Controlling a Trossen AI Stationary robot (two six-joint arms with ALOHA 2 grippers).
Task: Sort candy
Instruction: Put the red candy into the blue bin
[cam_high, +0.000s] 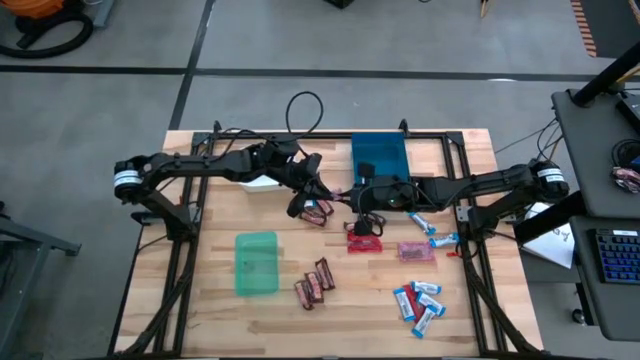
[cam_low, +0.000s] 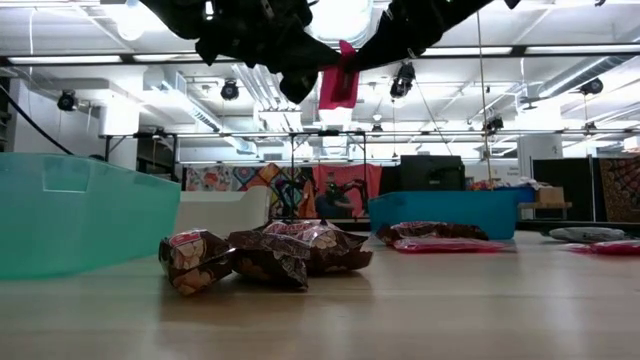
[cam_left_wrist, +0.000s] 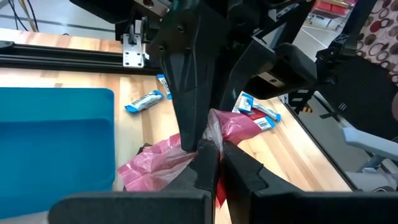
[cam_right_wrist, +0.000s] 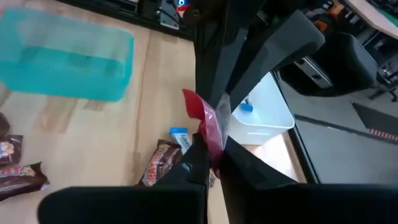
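1. You are holding both claws high over the bench (cam_high: 200, 300) middle: the left claw (cam_left_wrist: 211, 163) and right claw (cam_right_wrist: 210, 149) are each pinching the same red packet (cam_low: 338, 82), likely for a handover.
2. Remaining candy (cam_high: 312, 282) is lying scattered, awaiting sorting.

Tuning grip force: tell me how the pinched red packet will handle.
Probably floppy: the red packet crumples around the left pincer. Likely light: a thin corner pinch by the right pincer holds it aloft.
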